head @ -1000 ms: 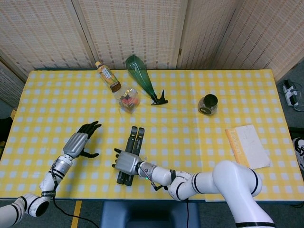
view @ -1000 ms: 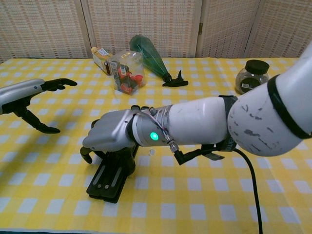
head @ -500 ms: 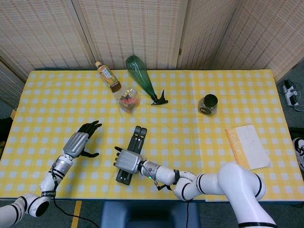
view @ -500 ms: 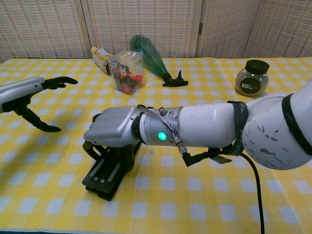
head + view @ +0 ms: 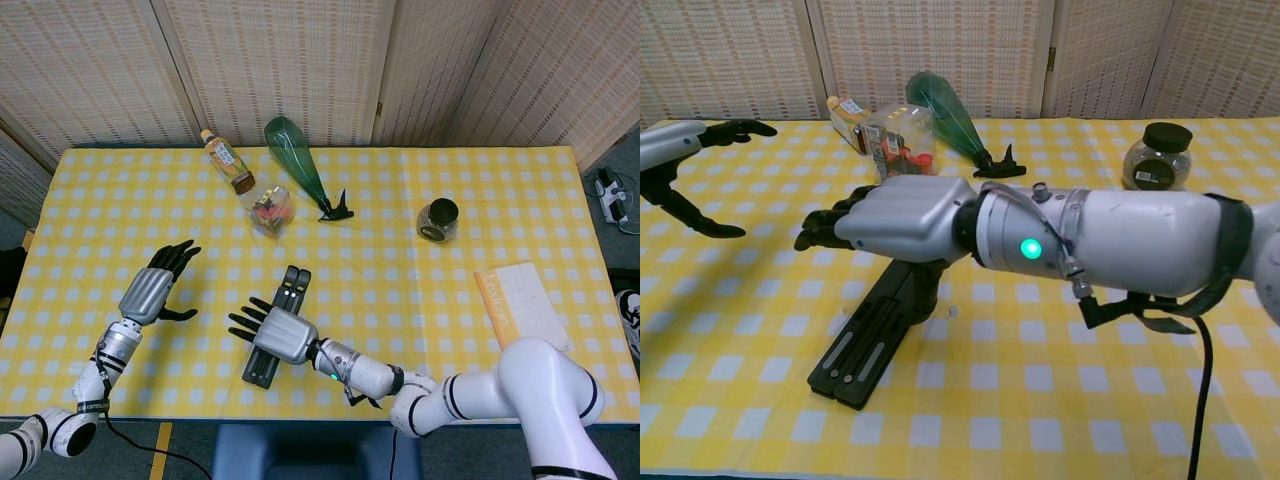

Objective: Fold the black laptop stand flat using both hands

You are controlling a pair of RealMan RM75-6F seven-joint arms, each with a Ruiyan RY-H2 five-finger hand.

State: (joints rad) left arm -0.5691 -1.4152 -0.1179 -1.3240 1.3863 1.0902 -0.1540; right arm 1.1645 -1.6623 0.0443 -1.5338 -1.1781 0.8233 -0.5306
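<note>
The black laptop stand [image 5: 292,288] [image 5: 865,345] lies flat on the yellow checked table, a long narrow bar pointing toward the front edge. My right hand [image 5: 272,333] [image 5: 902,215] hovers over its middle, fingers stretched out to the left and holding nothing. Whether its thumb touches the stand is hidden under the palm. My left hand [image 5: 150,289] [image 5: 682,150] is raised to the left of the stand, well apart from it, fingers spread and empty.
At the back of the table lie a tea bottle [image 5: 226,160], a green spray bottle [image 5: 297,165] and a clear box of red items [image 5: 268,208]. A dark-lidded jar [image 5: 438,219] stands to the right. A notebook [image 5: 522,308] lies near the right edge.
My right hand has uncurled its fingers and lifted off the stand. My left hand has risen and drawn further left.
</note>
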